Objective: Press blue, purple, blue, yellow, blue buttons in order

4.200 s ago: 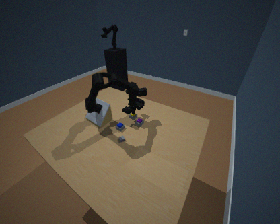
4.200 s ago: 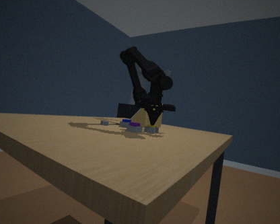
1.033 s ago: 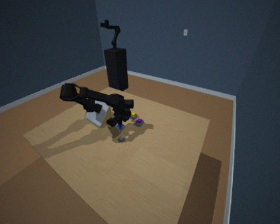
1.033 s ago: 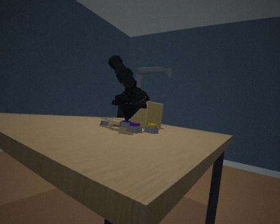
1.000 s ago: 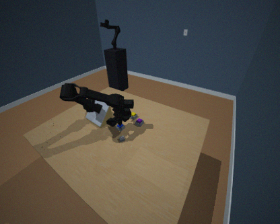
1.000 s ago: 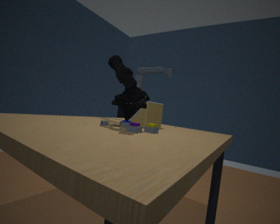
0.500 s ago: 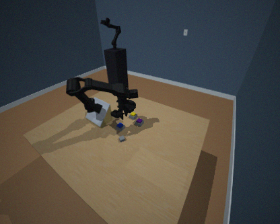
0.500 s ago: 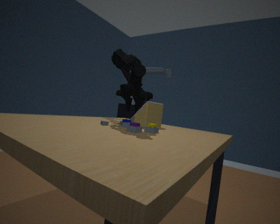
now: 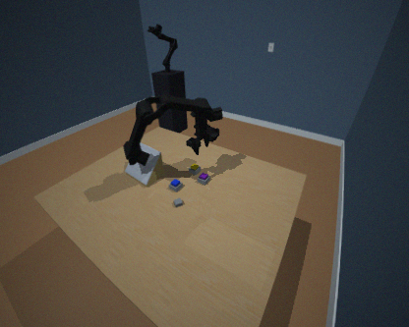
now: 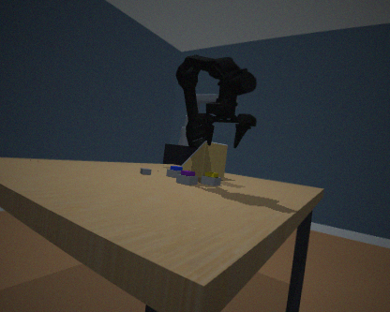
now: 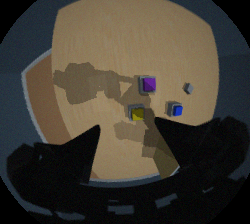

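Top view, left to right on the light wood tabletop: white wedge-shaped arm base, then the square blue button on a grey housing, small grey block just in front of it, square yellow button on a grey housing behind and to the right, square purple button on a grey housing furthest right. The three buttons sit close together in a triangle, not touching each other; block sits apart from all of them. All buttons face straight up; the housings look roughly square, so no clear long axis, and whether any cap is depressed is too small to tell. Black parallel-jaw gripper hangs well above the tabletop, fingers pointing down, spread wide with nothing between them. In the exterior view the gripper is high above the button row, touching none; the blue button is partly hidden behind the purple button, with the yellow button at right and the block off to the left. Wrist view: yellow button lies in the gap between the two dark fingers, half in the arm's shadow; purple button above it, blue button to the right, block barely resolvable. Fingertips are fully visible there.
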Tool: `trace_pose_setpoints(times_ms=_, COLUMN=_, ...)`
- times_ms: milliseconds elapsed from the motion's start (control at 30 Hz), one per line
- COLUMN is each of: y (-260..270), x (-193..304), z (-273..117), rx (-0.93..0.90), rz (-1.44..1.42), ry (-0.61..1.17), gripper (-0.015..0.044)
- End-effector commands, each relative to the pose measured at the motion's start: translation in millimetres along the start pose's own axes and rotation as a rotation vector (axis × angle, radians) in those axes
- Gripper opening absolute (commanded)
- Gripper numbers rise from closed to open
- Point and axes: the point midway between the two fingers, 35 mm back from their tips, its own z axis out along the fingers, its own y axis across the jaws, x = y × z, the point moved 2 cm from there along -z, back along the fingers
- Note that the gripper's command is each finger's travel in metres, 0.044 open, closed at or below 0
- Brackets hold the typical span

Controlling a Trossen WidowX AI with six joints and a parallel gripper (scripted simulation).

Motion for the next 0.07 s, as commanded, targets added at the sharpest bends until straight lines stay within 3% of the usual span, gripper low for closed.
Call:
trace_pose_setpoints(times_ms=0, y=9.0, x=0.5, z=0.3, rx=0.003, rz=0.013, ry=0.017, gripper=0.04)
trace_pose_setpoints(times_ms=33, y=9.0, x=0.5, z=0.3, rx=0.003, rz=0.013, ry=0.017, gripper=0.04)
